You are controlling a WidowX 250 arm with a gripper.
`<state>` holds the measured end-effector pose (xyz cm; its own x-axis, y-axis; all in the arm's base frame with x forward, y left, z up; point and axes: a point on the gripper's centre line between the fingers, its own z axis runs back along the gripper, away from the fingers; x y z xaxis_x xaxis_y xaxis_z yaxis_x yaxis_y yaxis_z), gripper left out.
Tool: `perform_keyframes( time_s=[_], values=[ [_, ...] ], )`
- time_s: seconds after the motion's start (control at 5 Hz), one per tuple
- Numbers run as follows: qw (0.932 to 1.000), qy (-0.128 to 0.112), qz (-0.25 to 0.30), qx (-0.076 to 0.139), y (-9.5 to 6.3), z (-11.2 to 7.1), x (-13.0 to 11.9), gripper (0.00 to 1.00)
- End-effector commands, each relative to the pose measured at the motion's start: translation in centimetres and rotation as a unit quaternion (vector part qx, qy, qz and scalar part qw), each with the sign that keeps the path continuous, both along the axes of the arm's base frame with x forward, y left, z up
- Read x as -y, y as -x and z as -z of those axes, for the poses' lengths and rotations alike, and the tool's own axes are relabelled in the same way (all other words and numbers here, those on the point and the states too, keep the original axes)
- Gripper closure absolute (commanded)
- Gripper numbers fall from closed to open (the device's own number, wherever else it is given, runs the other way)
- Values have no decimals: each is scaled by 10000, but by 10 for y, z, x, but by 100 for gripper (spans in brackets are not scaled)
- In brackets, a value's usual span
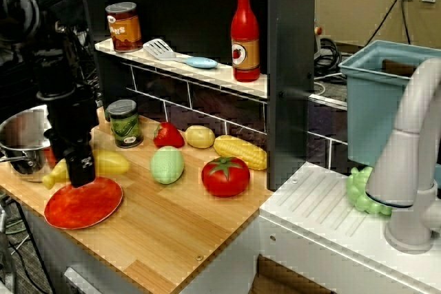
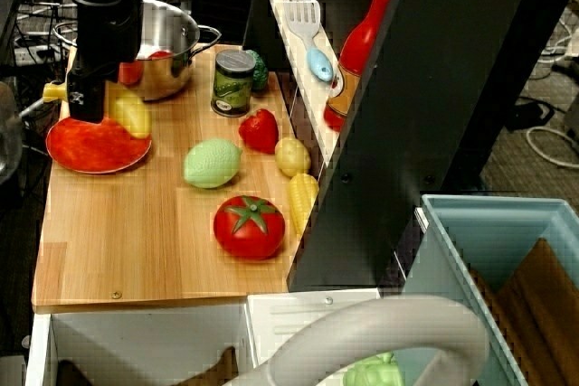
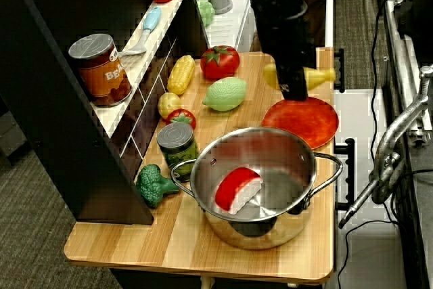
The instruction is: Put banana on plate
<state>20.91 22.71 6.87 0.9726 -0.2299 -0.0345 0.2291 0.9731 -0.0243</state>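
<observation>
A: Take the plate (image 1: 83, 204) as the marker and go left to right in the front view. What comes first?

B: Behind its left side is the steel pot (image 1: 24, 142). Right over the plate's back edge hangs the gripper (image 1: 80, 170), and the banana (image 1: 110, 163) runs across behind it, one tip poking out to the left and the thicker part out to the right.

A: Is the banana on the plate?

B: Not as far as I can judge. From the pot-side view the banana (image 3: 316, 77) seems to sit above the plate's (image 3: 308, 123) far rim, up at finger level, so I read it as lifted.

A: And the fingers?

B: They look clamped on the banana's middle, though the black body hides the actual contact.

A: Further right of the plate?

B: The green can (image 1: 125, 123), a pale green lime-like piece (image 1: 167, 164), a strawberry (image 1: 167, 135), then the tomato (image 1: 225, 176) and corn cob (image 1: 241, 152), all well apart from the plate.

A: So which step is this?

B: The carry, nearly over. I'd judge the next move needs a small shift toward the plate's centre, a short descent, then spreading the fingers so the banana lands inside the rim rather than rolling off.
</observation>
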Motion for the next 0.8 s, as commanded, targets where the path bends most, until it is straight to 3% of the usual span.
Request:
perform_keyframes(
  time_s=[0.0, 0.2, 0.6],
  values=[
    [9998, -186, 90, -14, 1, -7, -12, 100],
    [9998, -186, 90, -14, 1, -7, -12, 0],
    [9998, -186, 90, -14, 1, -7, -12, 0]
  ],
)
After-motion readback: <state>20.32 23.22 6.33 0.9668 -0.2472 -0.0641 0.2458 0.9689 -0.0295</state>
